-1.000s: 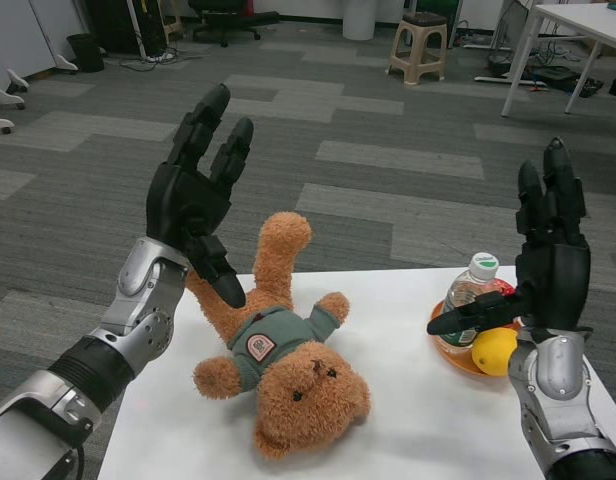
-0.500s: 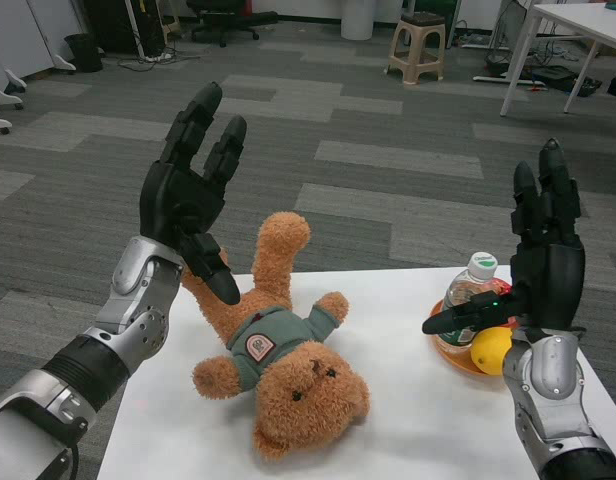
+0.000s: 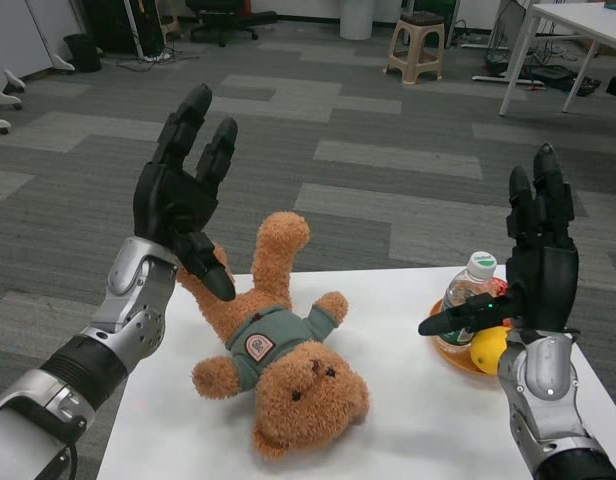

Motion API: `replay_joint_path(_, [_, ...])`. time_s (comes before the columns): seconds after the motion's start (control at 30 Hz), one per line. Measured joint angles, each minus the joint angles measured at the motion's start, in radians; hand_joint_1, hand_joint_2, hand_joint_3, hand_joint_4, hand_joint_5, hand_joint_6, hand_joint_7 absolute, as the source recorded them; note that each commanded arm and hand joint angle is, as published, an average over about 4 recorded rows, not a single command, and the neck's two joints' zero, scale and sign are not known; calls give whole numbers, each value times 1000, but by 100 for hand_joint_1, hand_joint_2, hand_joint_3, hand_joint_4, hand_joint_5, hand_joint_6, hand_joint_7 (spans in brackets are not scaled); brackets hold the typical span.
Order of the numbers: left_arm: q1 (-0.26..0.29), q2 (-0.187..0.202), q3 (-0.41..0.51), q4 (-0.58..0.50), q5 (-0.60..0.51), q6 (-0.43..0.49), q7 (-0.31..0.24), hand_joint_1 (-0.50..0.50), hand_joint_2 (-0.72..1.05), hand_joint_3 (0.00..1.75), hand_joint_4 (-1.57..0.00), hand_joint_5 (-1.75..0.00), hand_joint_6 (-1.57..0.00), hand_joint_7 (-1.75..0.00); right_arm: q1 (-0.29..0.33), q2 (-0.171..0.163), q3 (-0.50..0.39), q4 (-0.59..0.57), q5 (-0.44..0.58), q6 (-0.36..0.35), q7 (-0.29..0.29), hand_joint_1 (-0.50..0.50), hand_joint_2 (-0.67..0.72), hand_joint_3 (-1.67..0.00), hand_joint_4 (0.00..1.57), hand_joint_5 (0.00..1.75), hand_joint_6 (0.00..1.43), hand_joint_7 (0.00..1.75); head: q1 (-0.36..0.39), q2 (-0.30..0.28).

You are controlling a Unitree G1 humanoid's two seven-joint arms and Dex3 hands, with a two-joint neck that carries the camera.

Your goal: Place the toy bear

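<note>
Toy bear (image 3: 278,352) lay on its back on white table (image 3: 418,420), head toward camera, one leg stuck up past far edge, green shirt with badge on chest. Left hand (image 3: 180,198) was raised above bear's left side, fingers spread apart, holding nothing, thumb pointing down near bear's raised leg. Right hand (image 3: 533,262) was upright over table's right part, fingers apart, empty, thumb reaching toward plastic bottle (image 3: 466,300). Bottle stood on orange plate (image 3: 450,354) beside lemon (image 3: 488,350).
</note>
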Motion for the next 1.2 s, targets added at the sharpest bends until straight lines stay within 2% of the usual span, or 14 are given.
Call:
replay_joint_path(0.17, [-8, 3, -4, 14, -1, 0, -1, -50, -72, 9, 0, 0, 0, -24, -6, 4, -6, 9, -1, 0, 0, -40, 28, 0, 0, 0, 0, 0, -3, 1])
replay_joint_path(0.37, [-42, 3, -29, 43, -2, -1, -11, -50, -72, 9, 0, 0, 0, -26, -23, 6, -9, 25, -2, 0, 0, -41, 28, 0, 0, 0, 0, 0, -11, 8])
replay_joint_path(0.53, [-47, 4, -37, 55, -3, -1, -14, -50, -72, 9, 0, 0, 0, -21, -24, 6, -9, 31, -2, 0, 0, -40, 28, 0, 0, 0, 0, 0, -15, 7])
replay_joint_path(0.67, [-50, 5, -42, 66, -4, -1, -14, -50, -72, 9, 0, 0, 0, -28, -24, 6, -9, 31, -2, 0, 0, -40, 28, 0, 0, 0, 0, 0, -14, 13])
replay_joint_path(0.97, [-67, 6, -43, 69, -7, -1, -14, -50, -72, 4, 0, 0, 0, -28, -32, 9, -10, 34, -3, 0, 0, -41, 28, 0, 0, 0, 0, 0, -18, 22])
replay_joint_path(1.03, [-67, 6, -43, 69, -9, -1, -14, -50, -72, 7, 0, 0, 0, -24, -32, 11, -10, 34, -3, 0, 0, -40, 28, 0, 0, 0, 0, 0, -23, 29])
replay_joint_path(1.2, [-67, 7, -43, 69, -9, -1, -14, -50, -72, 9, 0, 0, 0, -28, -32, 12, -10, 34, -3, 0, 1, -38, 28, 0, 0, 0, 0, 0, -27, 27])
